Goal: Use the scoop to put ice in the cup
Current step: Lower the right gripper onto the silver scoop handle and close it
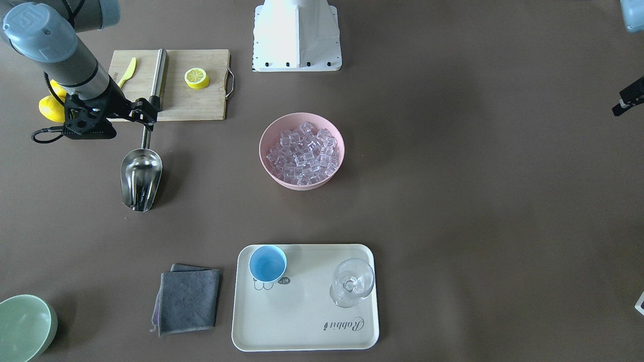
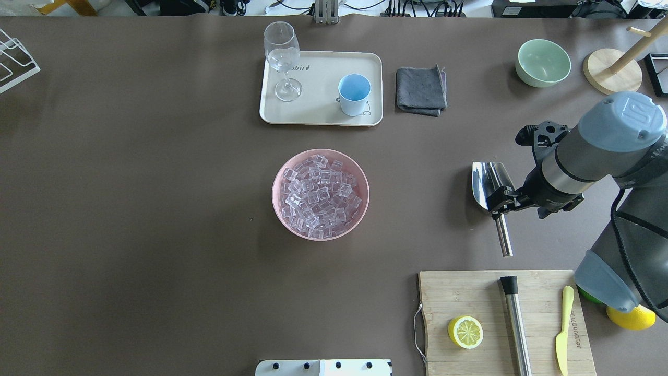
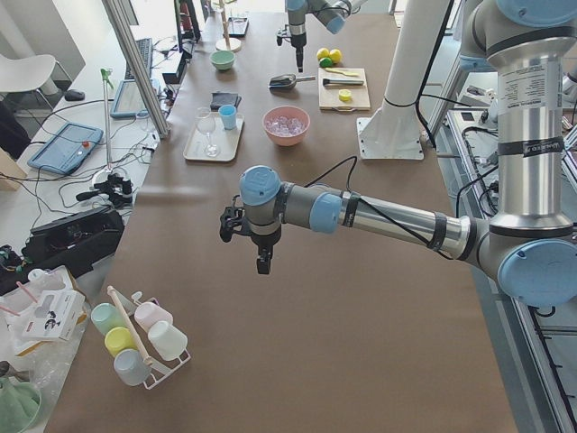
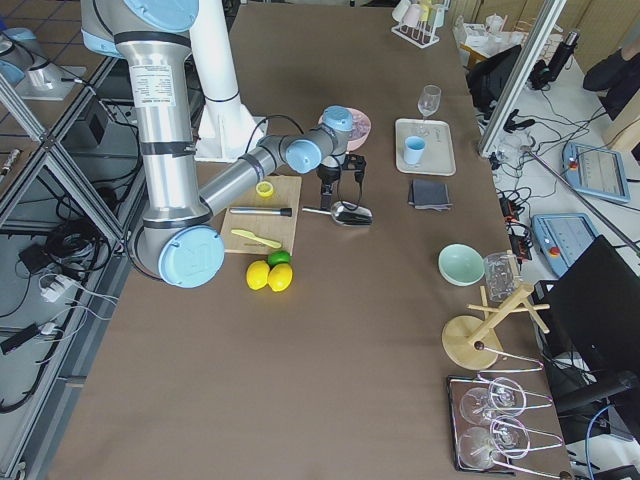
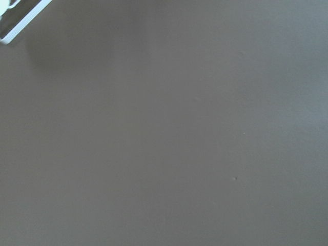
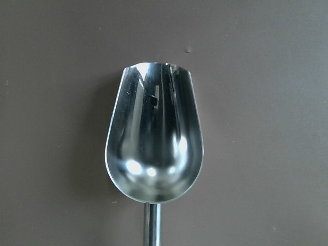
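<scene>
Brown table (image 1: 453, 201) fills my screens, and the things on it sit well apart. The scoop (image 1: 141, 176) lies flat on the table on the robot's right side, with its trough facing up; its rod handle points back toward the wooden cutting board (image 1: 201, 103), and its open mouth points away from the robot. The right gripper (image 2: 497, 201) hangs right at the handle, close to where the rod meets the trough; I cannot tell if its fingers are squeezing the rod or just sitting around it. The wrist view on that arm looks straight down into the shiny trough.

The ice (image 1: 302, 153) is heaped in a pink bowl (image 1: 261, 146) in the middle of the table, well apart from the scoop. The cup (image 1: 267, 264) stands upright on a corner of a cream tray (image 1: 302, 322), on the side of the bowl away from the robot; a stemmed glass (image 1: 352, 284) stands at the tray's other end; a grey cloth (image 1: 188, 299) lies just beside the tray.

The left gripper (image 3: 261, 260) hangs over bare table, far off on the robot's left; I cannot tell if it is wide or narrow.
</scene>
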Controlling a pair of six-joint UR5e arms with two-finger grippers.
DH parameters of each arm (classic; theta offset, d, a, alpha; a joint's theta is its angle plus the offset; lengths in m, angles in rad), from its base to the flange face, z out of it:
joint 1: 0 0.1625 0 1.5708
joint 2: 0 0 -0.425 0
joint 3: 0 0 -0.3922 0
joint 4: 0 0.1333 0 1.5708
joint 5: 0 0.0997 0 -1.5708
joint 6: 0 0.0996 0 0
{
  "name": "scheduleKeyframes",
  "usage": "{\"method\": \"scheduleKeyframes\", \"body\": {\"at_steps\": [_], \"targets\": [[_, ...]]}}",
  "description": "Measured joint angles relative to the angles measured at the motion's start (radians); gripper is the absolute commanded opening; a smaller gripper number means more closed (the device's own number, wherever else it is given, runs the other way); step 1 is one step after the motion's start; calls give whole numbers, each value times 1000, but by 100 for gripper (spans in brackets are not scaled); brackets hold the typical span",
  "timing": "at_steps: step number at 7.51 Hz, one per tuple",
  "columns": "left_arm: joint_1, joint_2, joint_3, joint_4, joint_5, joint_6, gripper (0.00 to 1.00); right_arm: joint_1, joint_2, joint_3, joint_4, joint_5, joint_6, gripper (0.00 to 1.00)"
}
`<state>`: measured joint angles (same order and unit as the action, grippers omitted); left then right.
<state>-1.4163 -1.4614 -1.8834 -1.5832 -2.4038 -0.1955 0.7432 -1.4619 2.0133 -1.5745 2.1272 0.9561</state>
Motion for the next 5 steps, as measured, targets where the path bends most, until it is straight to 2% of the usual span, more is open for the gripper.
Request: {"method": "scheduleKeyframes", "body": {"at_steps": [2, 3, 5], "targets": [[78, -3, -7, -119, -21, 3, 98, -52, -6, -52, 72, -9, 55, 99], [122, -9, -13, -147, -64, 2, 98, -67, -9, -82, 106, -10, 73, 99], [216, -53, -14, -217, -98, 1, 98, -84, -19, -103, 123, -12, 90, 96]]}}
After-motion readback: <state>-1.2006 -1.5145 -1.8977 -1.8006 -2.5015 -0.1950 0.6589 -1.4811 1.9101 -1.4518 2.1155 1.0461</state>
